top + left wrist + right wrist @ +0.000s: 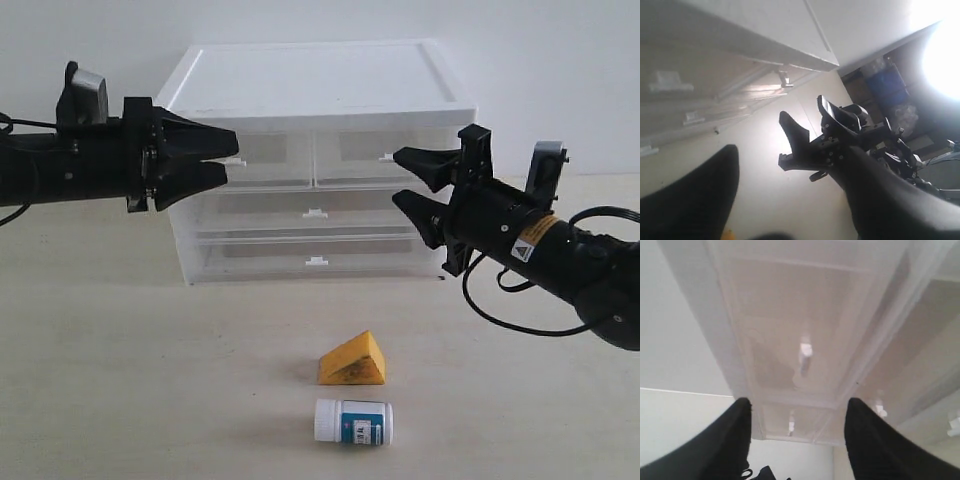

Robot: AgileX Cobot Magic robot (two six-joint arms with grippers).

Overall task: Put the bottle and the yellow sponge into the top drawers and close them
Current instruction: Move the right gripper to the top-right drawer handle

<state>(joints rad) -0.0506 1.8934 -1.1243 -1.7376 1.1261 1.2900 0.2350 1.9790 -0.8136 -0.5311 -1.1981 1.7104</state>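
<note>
Could slip off the clip handle (pixel 385 157) just ahead of the right gripper (pixel 398 176), apart and empty like the left gripper (pixel 236 154), and shove the chest (pixel 300 80) back.

Straight ahead of your left pincer (pixel 233 155) the chest (pixel 310 90) blocks the way. Its left top drawer (pixel 265 150) is shut, and the clip handle (pixel 234 160) sits right by the spread fingertips; contact cannot be judged. Your right pincer (pixel 396 176), jaws apart with nothing between them, faces the shut right top drawer (pixel 360 150) just the same. Below both pincers the desk (pixel 120 380) gives open room to come down. Only the yellow sponge (pixel 352 362) and the bottle (pixel 354 421) lie there, close together, below and between the pincers, well apart from either.
</note>
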